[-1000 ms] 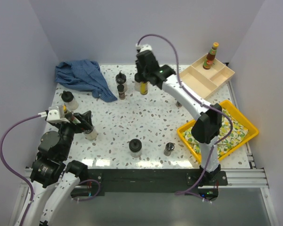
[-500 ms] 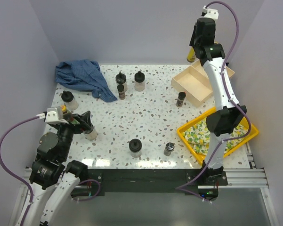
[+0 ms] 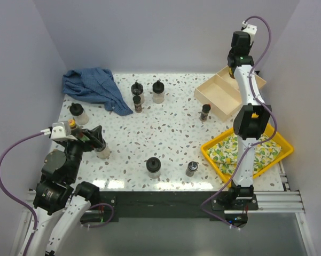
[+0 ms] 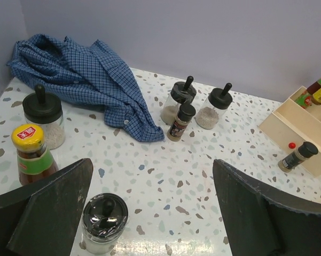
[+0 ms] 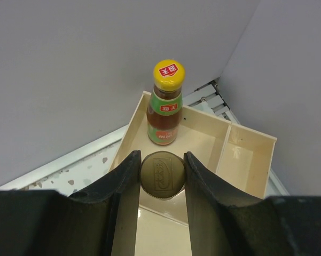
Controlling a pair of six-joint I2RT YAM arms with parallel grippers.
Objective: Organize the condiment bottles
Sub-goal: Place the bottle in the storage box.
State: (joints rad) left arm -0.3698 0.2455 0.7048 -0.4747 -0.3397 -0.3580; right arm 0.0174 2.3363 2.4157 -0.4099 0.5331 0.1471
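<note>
My right gripper point(image 5: 161, 157) is shut on the olive cap of a bottle point(image 5: 161, 177), held above the beige divided tray point(image 5: 240, 160). A yellow-capped sauce bottle point(image 5: 166, 104) stands in the tray's far compartment. In the top view that gripper point(image 3: 236, 60) hangs over the tray point(image 3: 220, 95) at the back right. My left gripper point(image 4: 152, 213) is open low over the table, with a black-lidded jar point(image 4: 103, 221) just inside its left finger point(image 4: 48, 208). Beside it stand a yellow-capped sauce bottle point(image 4: 31, 154) and a jar point(image 4: 44, 117).
A blue checked cloth point(image 3: 93, 88) lies at the back left. Two jars point(image 3: 137, 90) point(image 3: 158, 92) and a shaker point(image 3: 137, 103) stand mid-back. A shaker point(image 3: 205, 112) stands by the tray, a jar point(image 3: 154, 167) and shaker point(image 3: 192, 169) near the front. A yellow tray point(image 3: 269, 154) sits right.
My right arm has swung from the back middle of the table to the back right corner, carrying the bottle up over the beige tray. The left arm has stayed put.
</note>
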